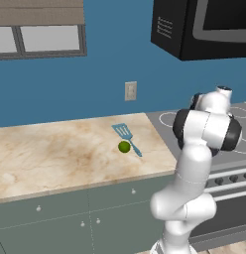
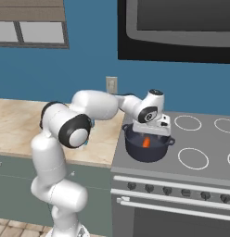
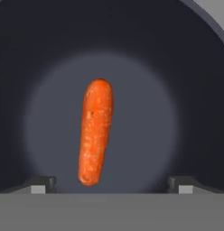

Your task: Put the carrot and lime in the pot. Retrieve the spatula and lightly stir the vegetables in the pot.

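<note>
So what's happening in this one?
The white arm's pincer hangs open right over the squat dark grey-blue pot on the stove. The stubby orange carrot is inside the pot, free of the fingertips. The small round green lime sits on the marble counter against the light blue slotted spatula, neither picked up yet.

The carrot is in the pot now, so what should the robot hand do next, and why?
Probably lift straight up out of the pot. The carrot lies inside it, free between the open fingers, so that step looks done. The lime waits on the counter beside the spatula, likely the next pick.
</note>
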